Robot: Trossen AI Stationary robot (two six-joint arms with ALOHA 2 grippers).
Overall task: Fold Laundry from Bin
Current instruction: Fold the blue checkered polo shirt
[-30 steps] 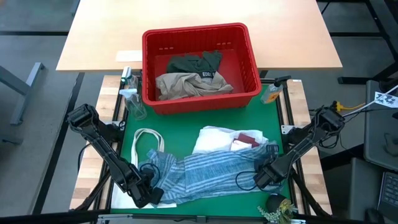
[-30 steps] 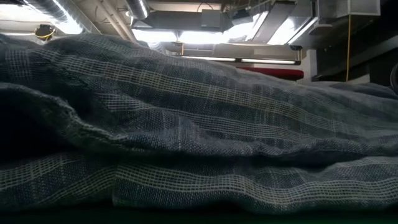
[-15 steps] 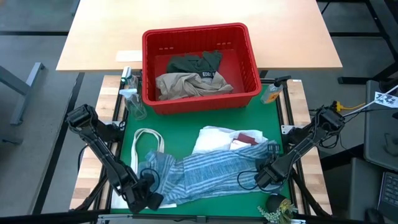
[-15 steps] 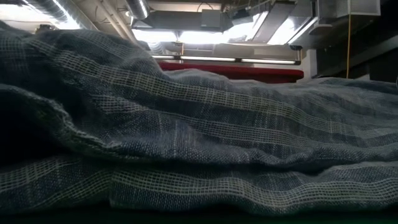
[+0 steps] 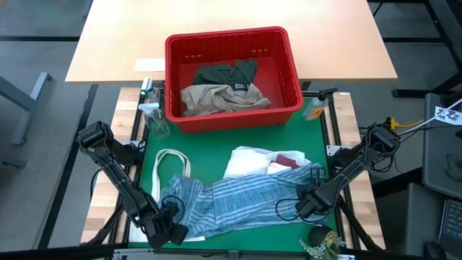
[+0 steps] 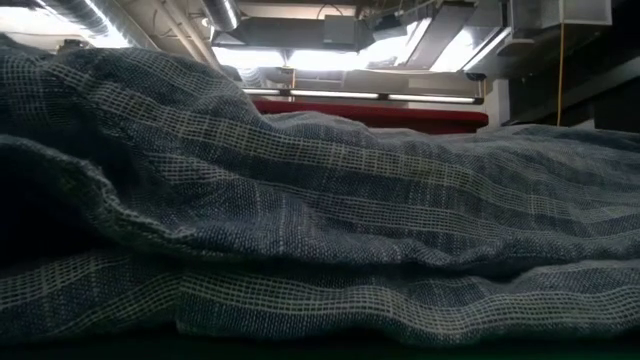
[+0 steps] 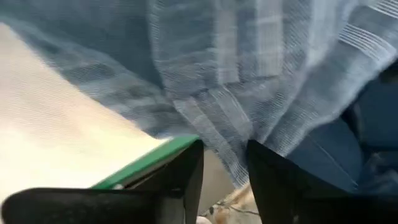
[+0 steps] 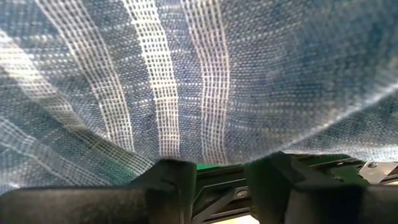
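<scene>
I have the table (image 5: 238,148) in front of me with its green mat, and the red bin (image 5: 232,76) sits well beyond both claws at the far edge, still holding a tan garment (image 5: 220,97) and a dark green garment (image 5: 227,72). Between the two claws lies the blue-and-white striped garment (image 5: 242,198), stretched across the near part of the mat; this is the piece I am working, so I judge the step to be spreading it flat before the first fold. Just past it, away from the claws, a white cloth (image 5: 253,160) with a maroon piece (image 5: 289,160) on it waits its turn, and a white tote bag (image 5: 170,167) lies beyond the left claw.

The left claw (image 5: 170,230) sits at the near left end of the stripes; in its wrist view the fingers stand slightly apart with a cloth edge hanging in the gap, not pinched as far as I can tell. The right claw (image 5: 307,204) is at the other end, fingers parted under the fabric; whether it grips the cloth I cannot tell.

Next I need a firm pinch on both corners and an even pull outward.

Compared with a second ago, the left claw has drawn nearer to me and loosened, and the left end of the stripes has bunched and sunk
</scene>
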